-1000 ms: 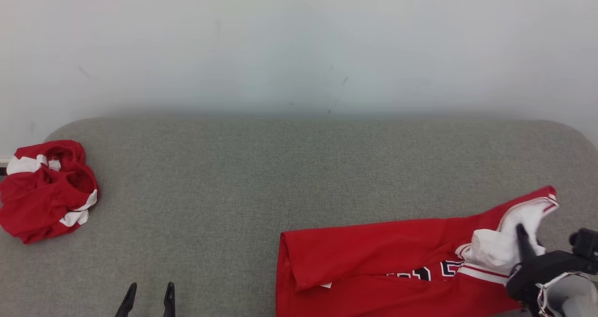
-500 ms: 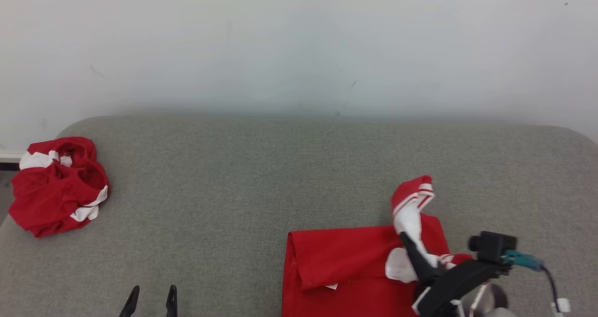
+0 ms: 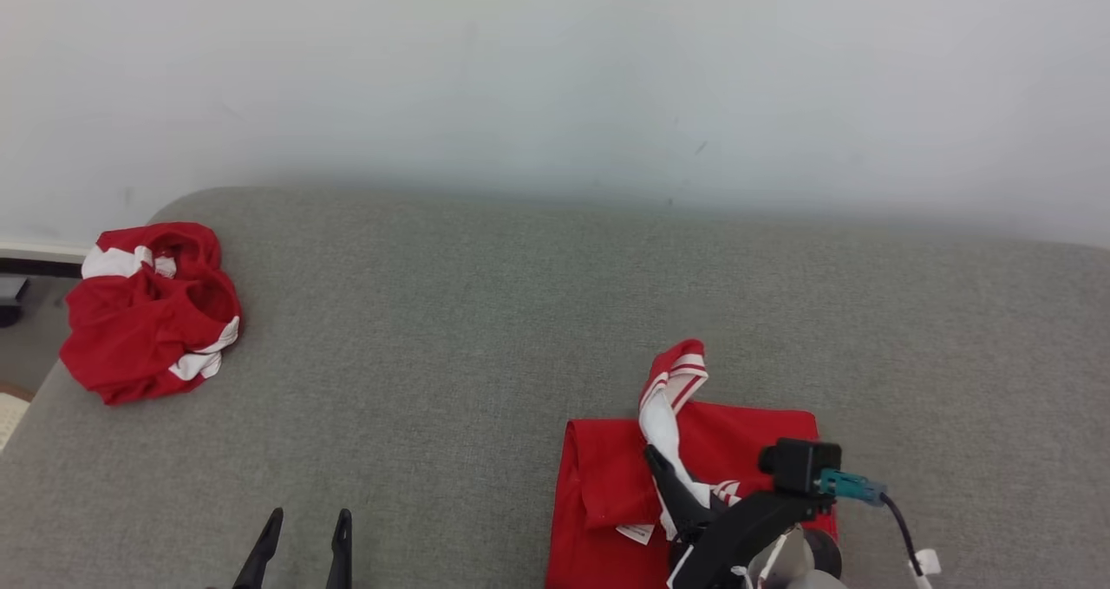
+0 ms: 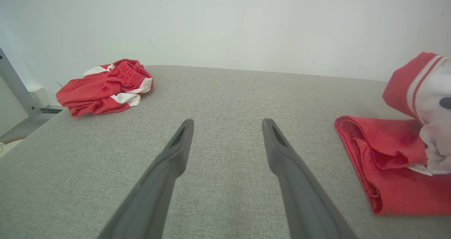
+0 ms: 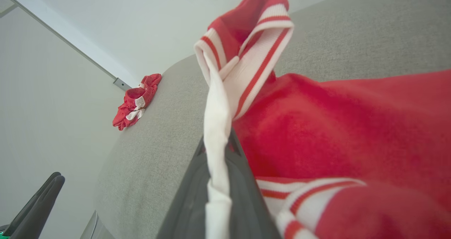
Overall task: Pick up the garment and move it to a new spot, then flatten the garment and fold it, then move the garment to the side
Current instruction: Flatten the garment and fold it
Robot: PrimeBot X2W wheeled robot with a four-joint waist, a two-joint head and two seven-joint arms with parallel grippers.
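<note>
Soft, even white light fills all three views, and nothing glares. A dim shadow band runs along the bench (image 3: 486,329) where it meets the wall (image 3: 555,77), toward 12 o'clock. The head view looks slightly hazy. In the right wrist view the garment (image 5: 352,133) at 5 o'clock is blurred. The bench's far edge bows slightly in the left wrist view, probably from lens distortion.

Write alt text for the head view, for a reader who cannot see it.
The right fingers, shut, pinch the white-striped edge of a folded red garment on a grey surface. The left fingers stand open at lower left; a crumpled red garment lies far left.
</note>
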